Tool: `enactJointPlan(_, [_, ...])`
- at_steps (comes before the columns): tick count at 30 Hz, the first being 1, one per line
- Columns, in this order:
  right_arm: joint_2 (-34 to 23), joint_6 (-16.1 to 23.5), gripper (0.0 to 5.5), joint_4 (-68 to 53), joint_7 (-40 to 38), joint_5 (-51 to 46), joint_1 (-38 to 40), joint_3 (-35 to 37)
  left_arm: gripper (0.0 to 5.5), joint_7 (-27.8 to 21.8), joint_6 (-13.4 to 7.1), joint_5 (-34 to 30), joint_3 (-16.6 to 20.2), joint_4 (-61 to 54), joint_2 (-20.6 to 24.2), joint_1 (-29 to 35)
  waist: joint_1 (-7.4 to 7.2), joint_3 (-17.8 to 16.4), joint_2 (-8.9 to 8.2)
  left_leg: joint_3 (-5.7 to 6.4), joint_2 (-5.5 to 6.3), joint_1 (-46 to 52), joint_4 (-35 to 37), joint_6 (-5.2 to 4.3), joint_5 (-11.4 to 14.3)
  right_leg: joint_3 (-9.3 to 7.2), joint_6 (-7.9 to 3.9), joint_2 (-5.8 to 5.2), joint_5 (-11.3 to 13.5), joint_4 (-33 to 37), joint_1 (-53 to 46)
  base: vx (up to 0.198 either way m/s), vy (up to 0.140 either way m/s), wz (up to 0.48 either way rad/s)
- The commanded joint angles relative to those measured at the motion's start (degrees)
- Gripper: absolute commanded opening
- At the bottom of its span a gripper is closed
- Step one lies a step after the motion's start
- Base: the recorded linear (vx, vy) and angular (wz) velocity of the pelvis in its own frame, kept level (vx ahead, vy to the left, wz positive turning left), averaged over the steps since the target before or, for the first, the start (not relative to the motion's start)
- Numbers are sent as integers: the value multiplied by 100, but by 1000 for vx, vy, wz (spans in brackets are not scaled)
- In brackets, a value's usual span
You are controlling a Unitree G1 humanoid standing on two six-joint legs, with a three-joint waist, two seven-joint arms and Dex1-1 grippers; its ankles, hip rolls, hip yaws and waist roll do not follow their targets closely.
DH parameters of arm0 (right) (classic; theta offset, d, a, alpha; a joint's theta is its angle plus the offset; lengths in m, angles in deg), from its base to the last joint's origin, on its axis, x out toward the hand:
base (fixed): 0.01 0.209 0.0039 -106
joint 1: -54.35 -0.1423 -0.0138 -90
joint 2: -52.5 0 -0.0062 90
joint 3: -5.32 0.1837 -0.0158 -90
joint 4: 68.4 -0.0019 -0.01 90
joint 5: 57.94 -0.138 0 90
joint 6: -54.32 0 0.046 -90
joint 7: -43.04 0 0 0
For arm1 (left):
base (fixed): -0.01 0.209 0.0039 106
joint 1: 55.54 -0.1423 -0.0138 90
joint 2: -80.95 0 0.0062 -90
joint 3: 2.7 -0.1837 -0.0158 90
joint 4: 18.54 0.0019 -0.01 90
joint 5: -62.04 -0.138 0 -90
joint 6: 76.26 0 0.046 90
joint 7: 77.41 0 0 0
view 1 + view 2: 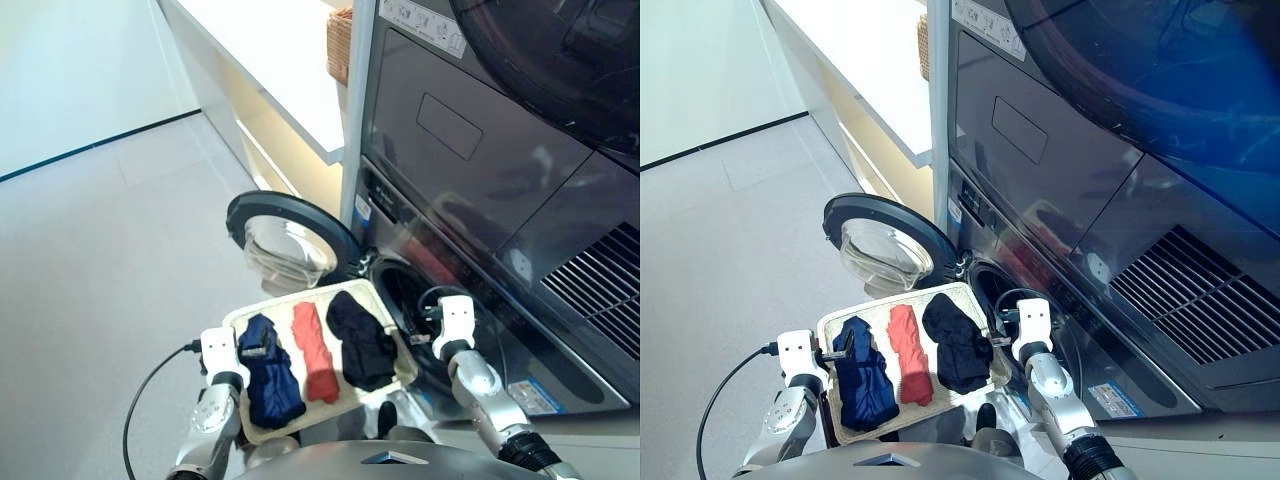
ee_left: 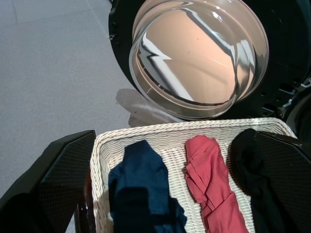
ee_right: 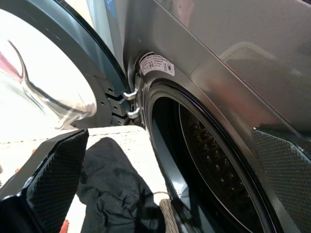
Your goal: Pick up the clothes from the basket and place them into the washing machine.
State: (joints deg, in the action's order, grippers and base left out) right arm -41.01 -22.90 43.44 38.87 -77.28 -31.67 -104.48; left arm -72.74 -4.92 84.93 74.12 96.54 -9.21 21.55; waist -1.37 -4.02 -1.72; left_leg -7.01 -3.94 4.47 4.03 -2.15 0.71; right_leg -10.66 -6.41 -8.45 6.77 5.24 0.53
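Observation:
The cream wicker basket [image 1: 258,312] sits in front of the washing machine [image 1: 470,255]. In it lie three clothes side by side: navy [image 1: 270,382], red-orange [image 1: 316,355] and black [image 1: 362,345]. My left gripper [image 1: 257,346] hovers open at the navy garment's far end; in the left wrist view its fingers [image 2: 58,170] are spread wide, holding nothing. My right gripper [image 1: 432,312] is open and empty at the basket's right edge, beside the black garment [image 3: 112,184] and just in front of the open porthole [image 3: 209,160]. The glass door [image 1: 285,245] is swung fully open to the left.
A white counter [image 1: 285,70] with a brown wicker basket [image 1: 340,45] runs behind the door. A dark appliance [image 1: 560,60] is stacked above the machine. A black cable [image 1: 140,400] loops by my left arm. Grey floor [image 1: 100,250] stretches to the left.

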Motion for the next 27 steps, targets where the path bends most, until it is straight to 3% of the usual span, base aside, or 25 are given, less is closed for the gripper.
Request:
enactJointPlan(1, [95, 238, 550, -167, -20, 87, -359, 202, 550, -42, -266, -112, 174, -165, 198, 252, -69, -21, -307, 108, -94, -397, 83, -31, -435, 151, -295, -204, -56, -146, 42, 0, 0, 0])
enactJointPlan(16, [91, 218, 550, -230, 11, 28, -271, 217, 550, -19, -213, -106, 203, -83, 151, 184, -72, -40, -305, 138, -38, -372, 2, 9, -356, 193, -293, -262, -115, -216, -4, 0, 0, 0])
enactJointPlan(20, [65, 208, 550, -232, 20, 54, -272, 227, 550, -46, -203, -142, 190, -105, 169, 187, -64, -52, -305, 151, 18, -395, -110, 41, -282, 189, -296, -323, -158, -286, -28, 0, 0, 0])
enactJointPlan(27, [18, 219, 550, -389, 71, -48, -300, 236, 550, -29, -230, -212, 194, -279, 221, 276, -27, -201, -297, 179, 149, -638, -687, 146, -3, 244, -291, -535, -292, -684, 29, 0, 0, 0])
